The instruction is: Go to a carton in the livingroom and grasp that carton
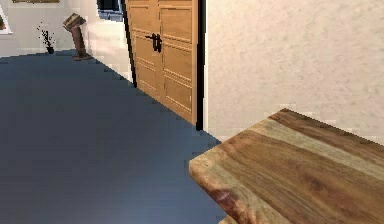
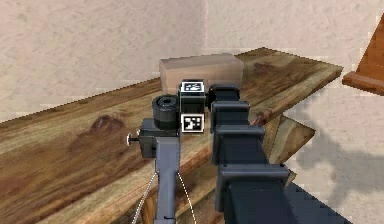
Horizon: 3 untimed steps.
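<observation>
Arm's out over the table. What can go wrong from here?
The carton lies on the table partly behind the arm; whether the gripper lines up with it cannot be told, so it may shove it toward the wall.
The table's corner is close in the forward view; turning the base may clip it.

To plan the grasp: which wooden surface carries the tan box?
The long pale tabletop, with the box at its far side; not the reddish board at the right edge.
</observation>
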### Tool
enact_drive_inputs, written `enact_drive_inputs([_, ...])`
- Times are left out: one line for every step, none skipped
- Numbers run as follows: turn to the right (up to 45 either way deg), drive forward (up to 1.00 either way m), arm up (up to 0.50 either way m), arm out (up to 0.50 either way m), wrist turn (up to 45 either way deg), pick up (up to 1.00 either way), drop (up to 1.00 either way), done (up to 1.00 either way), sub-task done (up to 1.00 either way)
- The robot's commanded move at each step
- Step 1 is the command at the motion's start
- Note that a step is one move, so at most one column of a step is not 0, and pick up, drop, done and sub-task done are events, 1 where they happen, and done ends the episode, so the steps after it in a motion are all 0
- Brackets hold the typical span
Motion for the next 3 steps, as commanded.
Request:
enact_drive_inputs([0.0,0.00,0.00,0.00,45.0,0.00,0.00,0.00,0.00])
enact_drive_inputs([0.0,0.00,0.00,0.00,45.0,0.00,0.00,0.00,0.00])
enact_drive_inputs([0.0,0.00,0.00,0.00,45.0,0.00,0.00,0.00,0.00])
